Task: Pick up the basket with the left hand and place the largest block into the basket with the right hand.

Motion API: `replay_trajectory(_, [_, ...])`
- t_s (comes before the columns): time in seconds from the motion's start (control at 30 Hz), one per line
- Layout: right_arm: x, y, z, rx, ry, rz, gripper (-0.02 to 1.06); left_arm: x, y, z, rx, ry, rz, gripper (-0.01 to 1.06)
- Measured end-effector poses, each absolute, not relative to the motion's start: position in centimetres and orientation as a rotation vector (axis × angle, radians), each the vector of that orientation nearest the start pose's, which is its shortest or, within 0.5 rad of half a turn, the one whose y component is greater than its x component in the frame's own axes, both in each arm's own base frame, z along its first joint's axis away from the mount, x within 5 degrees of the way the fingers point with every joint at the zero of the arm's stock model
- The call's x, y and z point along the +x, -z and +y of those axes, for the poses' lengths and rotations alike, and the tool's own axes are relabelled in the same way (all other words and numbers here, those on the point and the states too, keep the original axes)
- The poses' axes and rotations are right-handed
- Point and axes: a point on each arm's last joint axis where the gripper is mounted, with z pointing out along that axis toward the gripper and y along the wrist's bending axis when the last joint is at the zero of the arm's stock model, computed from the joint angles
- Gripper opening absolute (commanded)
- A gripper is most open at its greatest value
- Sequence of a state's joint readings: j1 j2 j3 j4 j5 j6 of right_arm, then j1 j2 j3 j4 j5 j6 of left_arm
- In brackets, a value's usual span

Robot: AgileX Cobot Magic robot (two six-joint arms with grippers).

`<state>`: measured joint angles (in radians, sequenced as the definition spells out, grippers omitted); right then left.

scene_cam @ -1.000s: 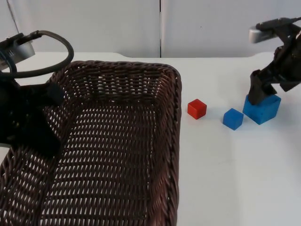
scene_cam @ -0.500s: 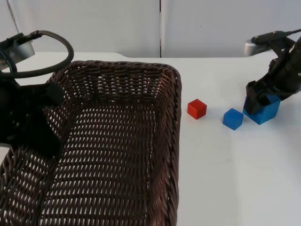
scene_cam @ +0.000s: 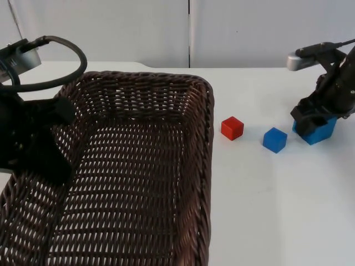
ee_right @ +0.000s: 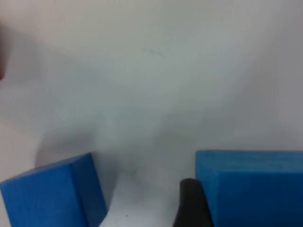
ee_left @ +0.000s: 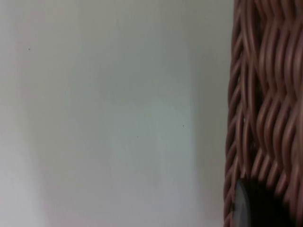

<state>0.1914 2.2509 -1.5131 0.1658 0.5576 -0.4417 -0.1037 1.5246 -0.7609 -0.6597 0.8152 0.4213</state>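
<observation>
At the worktop's (scene_cam: pixel 266 210) far right, my right claw (scene_cam: pixel 312 117) reaches down from the upper corner, fingers pinching the large blue block (scene_cam: pixel 320 129), which rests on the surface turned corner-on. My right wrist view shows one fingertip (ee_right: pixel 191 203) flat against its side (ee_right: pixel 255 187), the small blue block (ee_right: pixel 57 196) near. A red block (scene_cam: pixel 232 127) sits farther left. My left claw (scene_cam: pixel 39 141) grips the wicker basket's (scene_cam: pixel 202 166) left rim, long axis running toward the wall.

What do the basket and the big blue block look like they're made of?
The basket looks like woven wicker or rattan, dark brown with a slight sheen: interlaced strands with open gaps show in its walls and floor. The big blue block, under the right gripper, has flat, even, matte faces and crisp edges, so painted wood or plastic; the look can't settle which.
</observation>
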Motion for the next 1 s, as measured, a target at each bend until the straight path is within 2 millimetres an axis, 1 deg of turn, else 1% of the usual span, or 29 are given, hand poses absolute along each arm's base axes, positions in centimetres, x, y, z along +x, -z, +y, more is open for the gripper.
replay_trajectory(0.03, [44.3,-9.9,9.4,-0.696,-0.093,2.678,0.1,24.5,-18.7,-6.6,0.12,0.706,2.903,0.0])
replay_trajectory(0.07, [44.3,-10.0,9.4,-0.697,-0.094,2.681,0.1,24.5,-18.7,-6.6,0.12,0.706,2.903,0.0])
replay_trajectory(0.1, [44.2,-10.4,9.4,-0.7,-0.096,2.683,0.0,24.5,-18.7,-6.6,0.12,0.706,2.903,0.0])
replay_trajectory(0.17, [44.1,-11.5,9.4,-0.699,-0.1,2.678,0.0,24.5,-18.7,-6.6,0.12,0.706,2.903,0.0])
replay_trajectory(0.2, [44.1,-11.5,9.4,-0.699,-0.1,2.678,0.0,24.5,-18.7,-6.6,0.12,0.706,2.903,0.0])
replay_trajectory(0.27, [43.8,-13.8,9.4,-0.699,-0.101,2.651,0.0,24.5,-18.7,-6.6,0.12,0.706,2.903,0.0])
replay_trajectory(0.37, [43.1,-18.0,9.3,-0.694,-0.102,2.597,0.0,24.5,-18.7,-6.6,0.12,0.706,2.903,0.0])
replay_trajectory(0.4, [43.1,-18.0,9.3,-0.694,-0.102,2.597,0.0,24.5,-18.7,-6.6,0.12,0.706,2.903,0.0])
replay_trajectory(0.53, [41.3,-23.5,9.0,-0.698,-0.106,2.539,0.0,24.5,-18.7,-6.6,0.117,0.702,2.901,0.0])
replay_trajectory(0.57, [41.3,-23.5,9.0,-0.698,-0.106,2.539,0.0,24.5,-18.7,-6.6,0.117,0.702,2.901,0.0])
replay_trajectory(0.7, [39.2,-28.1,8.7,-0.699,-0.106,2.481,0.0,24.6,-18.7,-6.6,0.112,0.693,2.892,0.0])
replay_trajectory(0.73, [38.8,-28.9,8.6,-0.699,-0.106,2.471,0.0,24.6,-18.7,-6.6,0.111,0.691,2.89,0.0])
replay_trajectory(0.77, [38.8,-28.9,8.6,-0.699,-0.106,2.471,0.0,24.6,-18.7,-6.6,0.111,0.691,2.89,0.0])
replay_trajectory(0.83, [37.8,-30.9,8.5,-0.695,-0.102,2.433,0.0,24.6,-18.7,-6.6,0.111,0.691,2.89,0.0])
replay_trajectory(0.9, [37.3,-31.7,8.4,-0.693,-0.101,2.417,0.0,24.6,-18.7,-6.6,0.111,0.691,2.89,0.0])
replay_trajectory(0.93, [37.3,-31.7,8.4,-0.693,-0.101,2.417,0.0,24.6,-18.7,-6.6,0.111,0.691,2.89,0.0])
replay_trajectory(1.0, [36.8,-32.5,8.3,-0.693,-0.1,2.404,0.0,24.7,-18.7,-6.6,0.111,0.691,2.89,0.0])
